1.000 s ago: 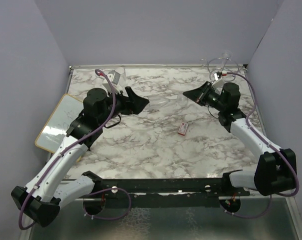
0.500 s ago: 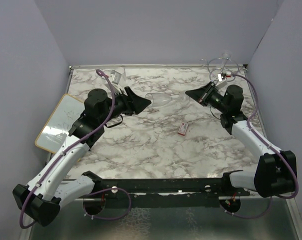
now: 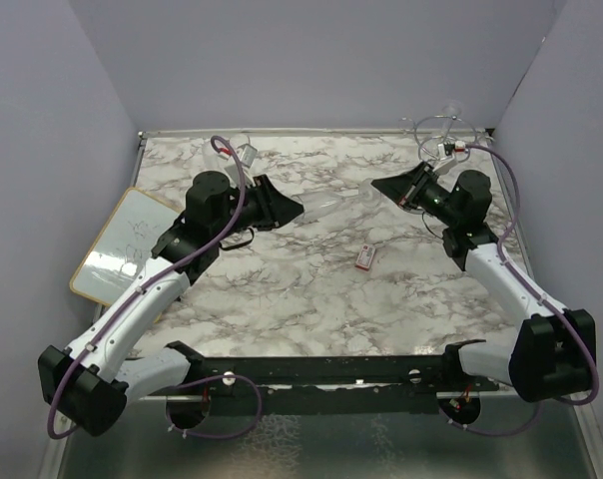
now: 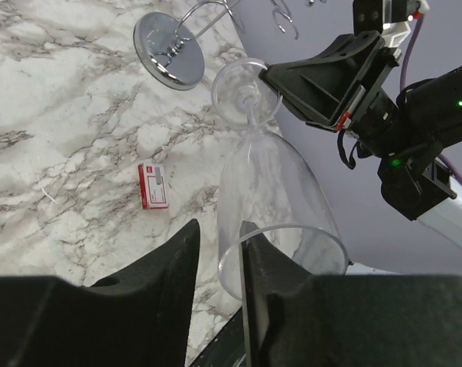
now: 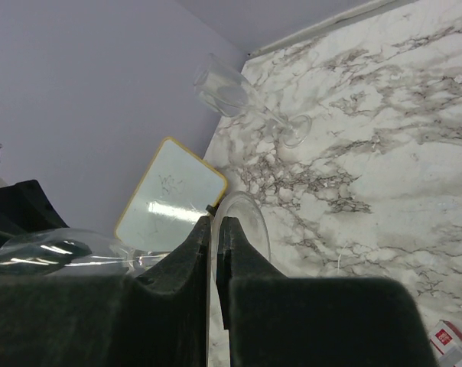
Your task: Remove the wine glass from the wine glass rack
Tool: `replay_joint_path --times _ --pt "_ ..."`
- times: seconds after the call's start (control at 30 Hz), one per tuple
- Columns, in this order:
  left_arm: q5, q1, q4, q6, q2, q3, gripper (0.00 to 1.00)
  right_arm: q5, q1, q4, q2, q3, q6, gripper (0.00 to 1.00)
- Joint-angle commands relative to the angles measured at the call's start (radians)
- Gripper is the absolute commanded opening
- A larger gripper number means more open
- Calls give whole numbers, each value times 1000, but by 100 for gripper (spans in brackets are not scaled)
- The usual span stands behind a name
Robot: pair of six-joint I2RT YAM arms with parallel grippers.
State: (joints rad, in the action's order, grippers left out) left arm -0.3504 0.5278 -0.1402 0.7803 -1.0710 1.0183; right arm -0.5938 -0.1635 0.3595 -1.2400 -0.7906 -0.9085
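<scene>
The right pincer (image 5: 214,223) is closed on the foot of the glass (image 4: 269,176), its two fingers pressed flat against the thin disc. From there the glass runs out sideways through the air, stem first and then the bowl, toward the middle of the overhead view. It touches nothing but the pincers. The left pincer (image 4: 219,225) meets it at the far end with its jaws apart: one finger sits inside the mouth of the bowl and the other outside. The rim wall stands in the gap between them, and I can't see it pinched yet.

The rack (image 4: 168,47) stands at the upper right of the overhead view, well apart from the glass, so I'd say the lifting-off is done. What looks left is the hand-over: the left closing on the rim, the right letting go of the foot, then a place found for the glass.

Below it on the table (image 3: 311,299) lies a small red box (image 3: 365,257). A second glass (image 3: 234,150) stands upright at the upper left, and a whiteboard (image 3: 122,244) rests at the left edge
</scene>
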Motion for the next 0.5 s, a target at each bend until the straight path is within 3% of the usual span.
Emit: replay_joint_path --times 0.0,0.2,0.27,0.33,0.47 --pt "-36 3 11 0 -4 14 25 -17 4 25 35 2 48 1" --pt "6 4 -41 -35 -9 28 0 -25 4 -5 38 6 82 1" --pt "16 3 -48 -39 -9 30 0 -37 5 -10 36 10 92 4" --pt "26 3 -57 -43 -11 36 0 -38 5 -29 33 17 102 9" --pt "37 3 -68 -55 -15 50 0 -24 4 -113 26 4 166 32"
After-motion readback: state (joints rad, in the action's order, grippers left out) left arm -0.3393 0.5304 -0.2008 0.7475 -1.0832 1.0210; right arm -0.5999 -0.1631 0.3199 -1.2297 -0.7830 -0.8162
